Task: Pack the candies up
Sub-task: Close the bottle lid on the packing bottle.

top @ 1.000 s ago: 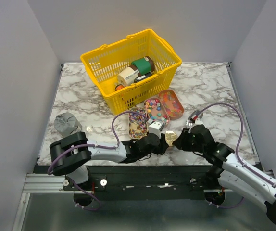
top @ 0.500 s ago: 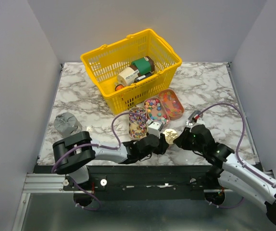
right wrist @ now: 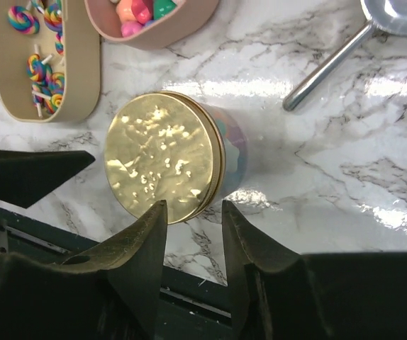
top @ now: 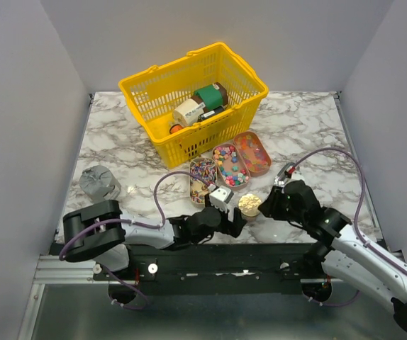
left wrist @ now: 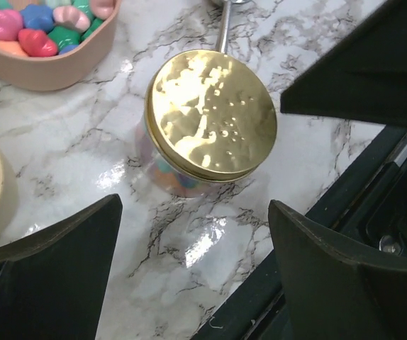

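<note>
The candies (left wrist: 5,23) sit heaped in three oval trays (left wrist: 54,71) just behind the jar (top: 249,205), on the side towards the yellow basket (top: 193,92). One tray holds striped lollipops and the other two hold mixed pink, blue, green and orange sweets. A few more candies show through the jar's glass under its gold lid (left wrist: 210,113), which sits on top. The jar stands upright on the marble table (top: 118,149), close to the near edge. The left gripper (left wrist: 193,212) hovers at the jar's left with its fingers spread wide, clear of the glass and holding nothing. The right gripper (right wrist: 193,209) comes in from the jar's right; its fingers stand a little apart over the lid's near rim, with nothing clamped between them. A metal spoon (right wrist: 331,60) lies behind the jar, handle pointing towards it.
</note>
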### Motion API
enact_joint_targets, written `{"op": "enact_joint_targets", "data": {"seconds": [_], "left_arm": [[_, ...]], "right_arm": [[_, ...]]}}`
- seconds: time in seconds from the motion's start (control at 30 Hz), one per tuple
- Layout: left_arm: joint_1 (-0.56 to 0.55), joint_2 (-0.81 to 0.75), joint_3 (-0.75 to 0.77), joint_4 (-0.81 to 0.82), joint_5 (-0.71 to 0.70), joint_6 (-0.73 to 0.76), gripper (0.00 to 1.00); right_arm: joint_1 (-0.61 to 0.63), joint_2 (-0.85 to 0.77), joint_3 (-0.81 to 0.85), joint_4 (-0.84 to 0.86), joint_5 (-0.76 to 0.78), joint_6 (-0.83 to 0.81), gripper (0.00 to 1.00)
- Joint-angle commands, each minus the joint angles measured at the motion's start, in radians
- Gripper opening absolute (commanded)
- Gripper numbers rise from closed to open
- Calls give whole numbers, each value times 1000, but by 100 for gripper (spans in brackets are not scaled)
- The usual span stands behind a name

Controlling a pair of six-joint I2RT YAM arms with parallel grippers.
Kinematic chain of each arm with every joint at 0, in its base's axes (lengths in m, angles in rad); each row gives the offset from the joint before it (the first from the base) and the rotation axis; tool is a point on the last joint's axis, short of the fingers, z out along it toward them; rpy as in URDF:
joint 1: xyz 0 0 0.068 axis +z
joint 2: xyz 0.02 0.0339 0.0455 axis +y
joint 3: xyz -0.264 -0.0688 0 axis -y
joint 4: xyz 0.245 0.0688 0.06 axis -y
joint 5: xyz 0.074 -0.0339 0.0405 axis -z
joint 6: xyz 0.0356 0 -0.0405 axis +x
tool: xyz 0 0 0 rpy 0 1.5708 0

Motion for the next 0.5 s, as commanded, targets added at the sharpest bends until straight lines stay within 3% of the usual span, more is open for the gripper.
{"op": "enact_joint_targets", "data": {"seconds": [0.0,0.3,0.47], "left_arm": [[-64,69,-6,177,-98,166,96],[-110,264,-44,543,-190,398,99],[-109,365,-39,666,-195,511,99]], "right_arm": [[8,21,94,-72,64,-55,47],[8,74,141,-77,41,-74,49],[8,117,141,-71,33,-69,49]]}}
